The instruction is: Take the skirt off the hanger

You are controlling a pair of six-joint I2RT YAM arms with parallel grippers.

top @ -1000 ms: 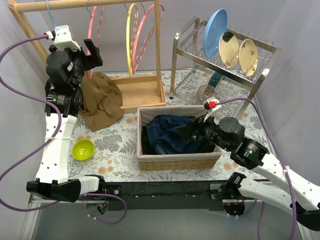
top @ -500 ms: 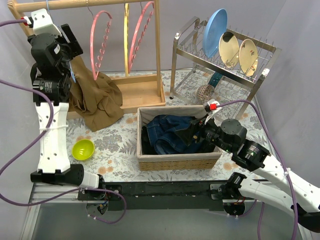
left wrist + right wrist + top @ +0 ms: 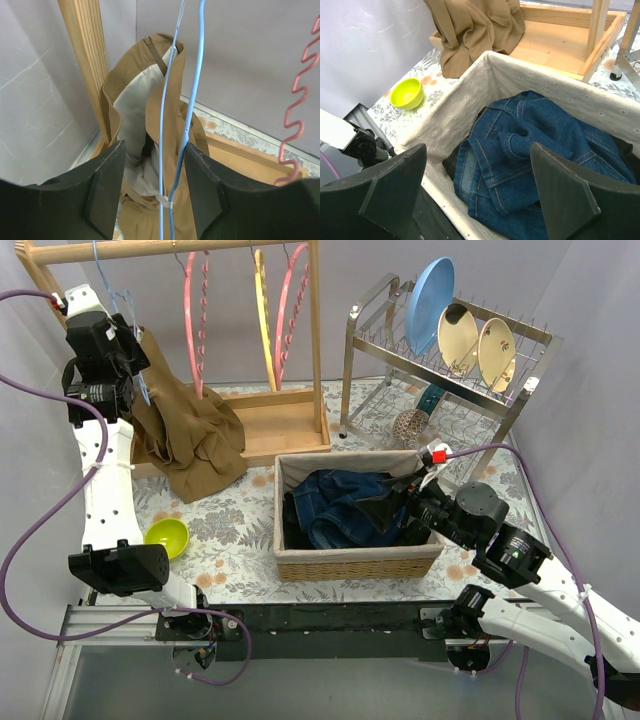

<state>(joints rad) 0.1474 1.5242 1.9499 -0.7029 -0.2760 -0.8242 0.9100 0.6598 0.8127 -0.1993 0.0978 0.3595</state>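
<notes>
Left claw [image 3: 152, 192]: black fingers partly open and closing. The two strands of a thin blue wire hanger [image 3: 186, 135] and the top of the tan-brown cloth skirt [image 3: 170, 52] stand in the gap.

Skirt: hangs on the blue hanger at the left end of the light wooden clothes rail [image 3: 180, 249], just beside the rail's slanted wooden post [image 3: 87, 60]. Its long axis is vertical. The waistband is uppermost and gapes to show pale lining, and the lower end lies heaped on the flowered tablecloth [image 3: 235, 525] and against the rack's wooden base.

Right claw [image 3: 477, 187]: fingers wide apart and holding nothing, poised over the lined wicker basket [image 3: 485, 65]. A crumpled blue denim garment [image 3: 535, 135] lies in the basket.

Nearby: small lime-green bowl [image 3: 166, 538], well apart from the skirt.
</notes>
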